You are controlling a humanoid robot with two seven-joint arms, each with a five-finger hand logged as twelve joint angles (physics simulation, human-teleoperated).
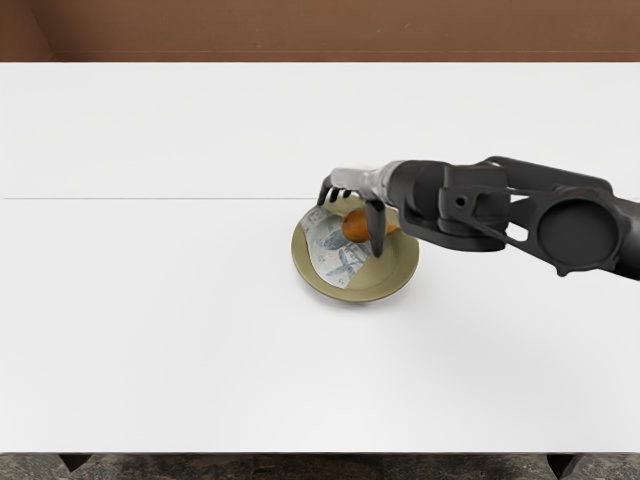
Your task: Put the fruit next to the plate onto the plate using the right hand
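Your right hand is over the far part of the plate, and its arm comes in from the right edge, low over the white table. The fingers are curled downward and narrow, closed around the orange fruit. One dark finger crosses in front of the fruit, and the others hang beside it on the left.

The fruit is inside the rim of the plate, above the patterned middle and a little toward the far right side. You cannot tell from this view if it touches the plate surface or hangs just above it.

In my judgement the step in hand is the placing: the carrying is finished and the release is not yet done. The next move calls for a small lowering, if any gap remains, and then a slow opening of the fingers. A round fruit can roll toward the rim, so open evenly. After that, lift the hand straight up, so no fingertip drags the fruit or pushes the plate. The left arm is not visible.
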